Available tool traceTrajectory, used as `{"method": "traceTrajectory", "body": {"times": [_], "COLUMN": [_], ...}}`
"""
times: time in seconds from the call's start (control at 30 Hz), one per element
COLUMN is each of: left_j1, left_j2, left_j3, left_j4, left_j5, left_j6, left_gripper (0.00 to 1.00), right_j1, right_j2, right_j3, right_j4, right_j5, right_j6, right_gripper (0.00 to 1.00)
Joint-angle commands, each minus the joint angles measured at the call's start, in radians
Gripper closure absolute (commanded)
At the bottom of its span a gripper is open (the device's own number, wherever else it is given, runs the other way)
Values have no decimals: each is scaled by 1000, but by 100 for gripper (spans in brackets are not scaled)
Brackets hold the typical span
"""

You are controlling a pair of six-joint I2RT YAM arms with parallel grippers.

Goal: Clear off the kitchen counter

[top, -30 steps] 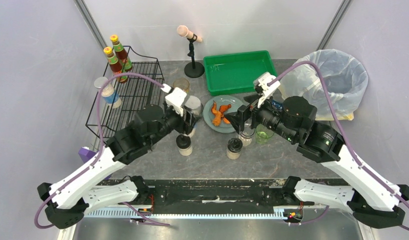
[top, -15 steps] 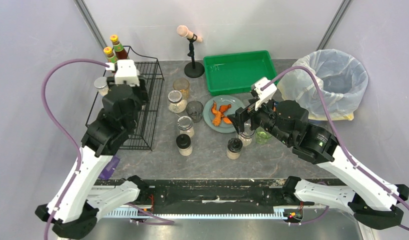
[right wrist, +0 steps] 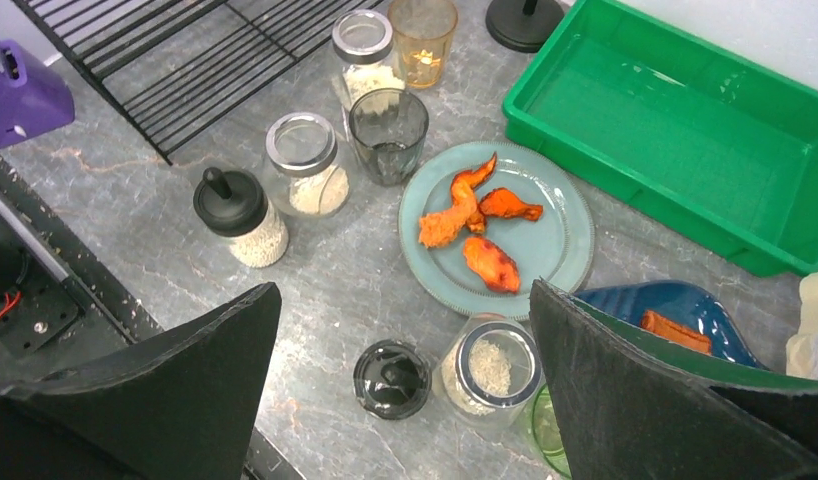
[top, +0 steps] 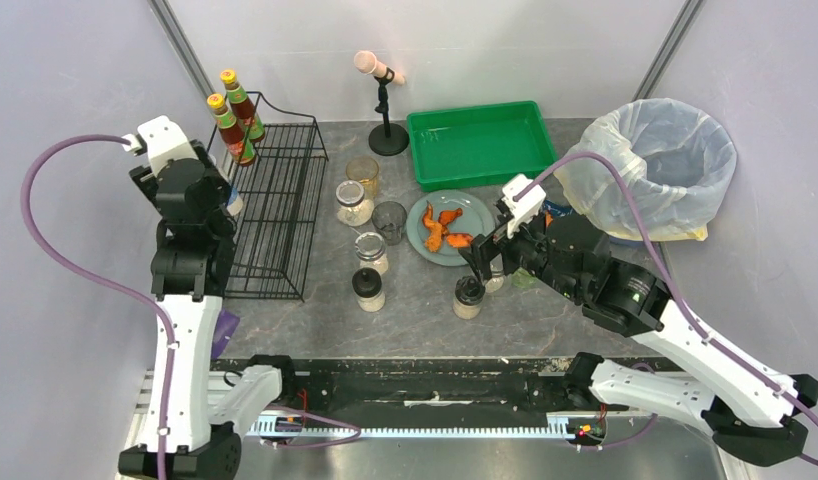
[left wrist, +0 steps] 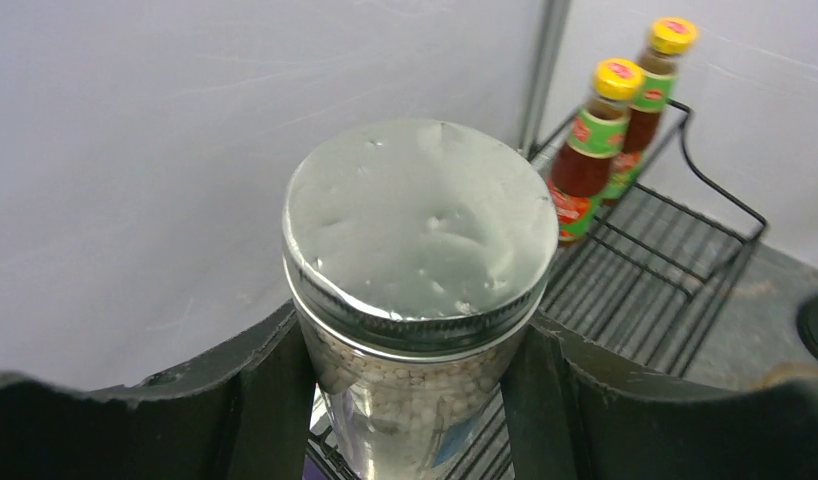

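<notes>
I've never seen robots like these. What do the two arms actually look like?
The left arm and right arm match: white shells on the long segments, chunky black joints. A purple cable loops along each to a small white box at the wrist. The fingers are broad matte-black wedges.

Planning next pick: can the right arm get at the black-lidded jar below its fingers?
Probably yes: the right fingers stand open above the black-lidded jar, nothing between. The silver-lidded jar close beside it may crowd one finger.
</notes>
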Motion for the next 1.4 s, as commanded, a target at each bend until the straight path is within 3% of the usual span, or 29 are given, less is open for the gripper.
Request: {"method": "traceTrajectory", "body": {"times": [0.0, 0.2, 0.63, 1.03, 1.37], "left_j1": [115, 181, 210, 209, 210], "left_j2": [0, 6, 22, -18, -24], "left_j3": [-46, -182, -418, -599, -607], "left_j4": [169, 318, 546, 646, 621], "left_j5": [37, 57, 35, 23, 31], "left_j6": [-114, -174, -174, -217, -222], "left_gripper": [74, 73, 70, 46, 20], "right_j1": [1, 1, 1, 0, 1], "right_j2": [-56, -104, -152, -154, -169], "right_j3": [-48, -109, -229, -246, -248], "right_j4": [51, 58, 99, 99, 98], "right_j5": [-40, -32, -13, 13, 16], "right_j6": [-29, -74, -107, -108, -108], "right_gripper": [2, 2, 2, 2, 2]}}
